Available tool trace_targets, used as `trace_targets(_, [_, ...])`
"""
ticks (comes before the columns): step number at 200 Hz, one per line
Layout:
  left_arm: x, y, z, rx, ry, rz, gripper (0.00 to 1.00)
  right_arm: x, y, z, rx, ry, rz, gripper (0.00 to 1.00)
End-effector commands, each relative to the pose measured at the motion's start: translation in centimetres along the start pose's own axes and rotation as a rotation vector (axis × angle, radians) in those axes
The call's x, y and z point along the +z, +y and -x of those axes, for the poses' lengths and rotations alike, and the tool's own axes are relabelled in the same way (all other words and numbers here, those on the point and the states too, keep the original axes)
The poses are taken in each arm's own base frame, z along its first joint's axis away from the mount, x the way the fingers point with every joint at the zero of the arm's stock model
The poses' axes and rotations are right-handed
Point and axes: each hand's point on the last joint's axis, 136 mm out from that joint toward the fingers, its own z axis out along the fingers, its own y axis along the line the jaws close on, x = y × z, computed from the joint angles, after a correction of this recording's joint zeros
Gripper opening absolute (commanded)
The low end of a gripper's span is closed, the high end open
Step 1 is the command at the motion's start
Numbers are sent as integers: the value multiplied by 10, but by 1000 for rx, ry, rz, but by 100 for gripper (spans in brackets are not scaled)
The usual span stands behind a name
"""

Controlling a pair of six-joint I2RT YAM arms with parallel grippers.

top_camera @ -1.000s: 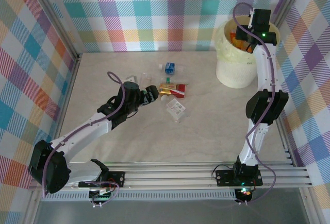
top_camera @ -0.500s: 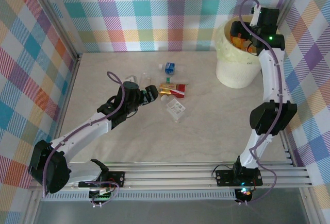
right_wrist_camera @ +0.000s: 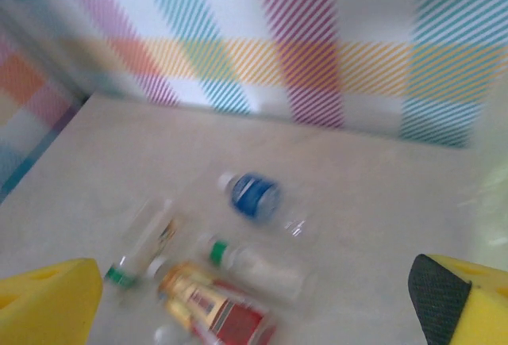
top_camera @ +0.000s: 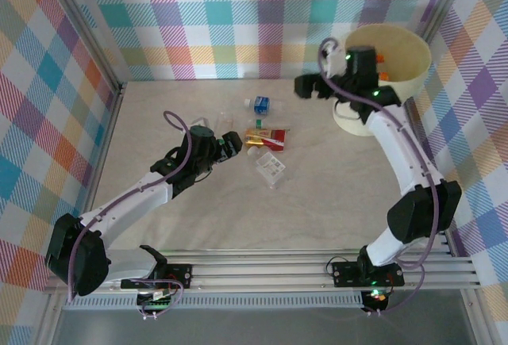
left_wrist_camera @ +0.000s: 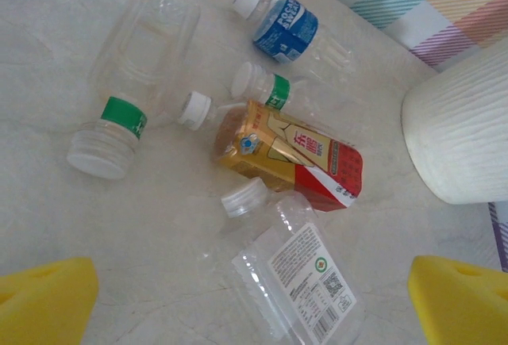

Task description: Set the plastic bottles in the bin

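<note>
I see my left gripper (top_camera: pixel 231 143) wide open over the plastic bottles (left_wrist_camera: pixel 287 153); my right gripper (top_camera: pixel 305 87), equally wide, beside the bin (top_camera: pixel 397 47).

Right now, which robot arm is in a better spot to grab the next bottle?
Probably the left. Its open left gripper hovers right beside the plastic bottles on the table. The right gripper, also open, hangs by the bin, farther from them.

Robot lab test cell: aluminium frame (top_camera: pixel 87 34), plaid cloth walls (top_camera: pixel 238 20), arms (top_camera: pixel 135 198) bolted to rail (top_camera: pixel 270 264).
</note>
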Motion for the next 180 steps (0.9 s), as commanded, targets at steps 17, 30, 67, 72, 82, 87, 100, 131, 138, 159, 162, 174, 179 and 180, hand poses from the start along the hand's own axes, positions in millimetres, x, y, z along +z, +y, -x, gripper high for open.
trace_targets(17, [-2,22,3,-67,-17,77,100,12,53,-67,-87,95,85,100])
trace_targets(30, [-2,23,4,-87,-17,79,100,16,66,-95,-82,159,108,100])
trace_targets(67, [2,22,3,-131,-9,77,100,30,89,-173,-108,340,132,100])
trace_targets(72, [2,23,3,-134,-7,79,100,31,90,-181,-110,358,128,100])
trace_targets(82, [3,23,2,-141,-5,84,100,35,92,-195,-110,394,129,100])
trace_targets(87, [4,24,1,-143,0,88,100,37,94,-201,-114,410,131,100])
trace_targets(100, [6,24,1,-145,8,92,100,43,94,-214,-126,439,112,100])
trace_targets(131, [9,23,-2,-148,24,95,100,60,91,-235,-206,455,-6,100])
trace_targets(138, [9,24,-2,-149,25,97,100,64,89,-238,-216,453,-36,100])
trace_targets(159, [9,25,-3,-149,30,100,100,72,85,-253,-202,482,-59,100])
trace_targets(162, [8,25,-3,-148,29,101,100,72,85,-255,-200,488,-56,100])
trace_targets(174, [8,26,-3,-146,30,104,100,75,89,-264,-195,517,-39,100])
trace_targets(179, [8,27,-4,-145,31,107,100,75,91,-267,-198,526,-30,100])
trace_targets(180, [8,27,-3,-145,30,107,100,76,91,-268,-199,527,-28,100])
